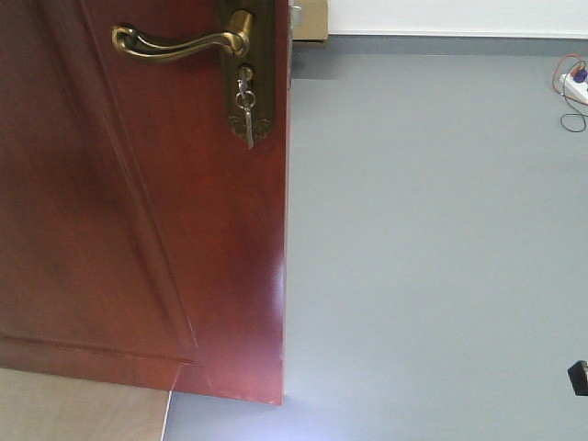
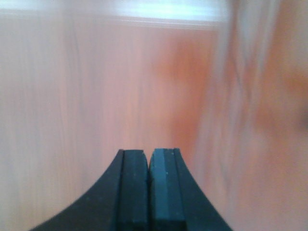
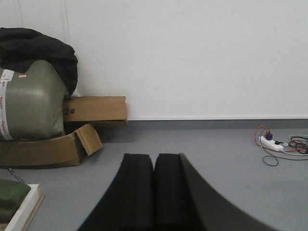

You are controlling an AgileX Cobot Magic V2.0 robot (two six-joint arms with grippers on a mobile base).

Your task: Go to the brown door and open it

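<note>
Grey floor (image 1: 432, 257) — brown door (image 1: 138, 230) cropped (top hidden).

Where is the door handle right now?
In the front view, the brass handle sits at the top left, on the brown door near its right edge, with keys hanging just below its pivot.

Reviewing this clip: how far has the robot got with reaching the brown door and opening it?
Approach looks done: the brown door fills the front view's left half, and grey floor shows past its free edge, so it looks ajar. Nothing is in hand: the left end effector is shut before a blurred reddish surface, the right end effector is shut, facing a white wall. The brass lever handle is ungripped. Left: swinging it wider.
</note>
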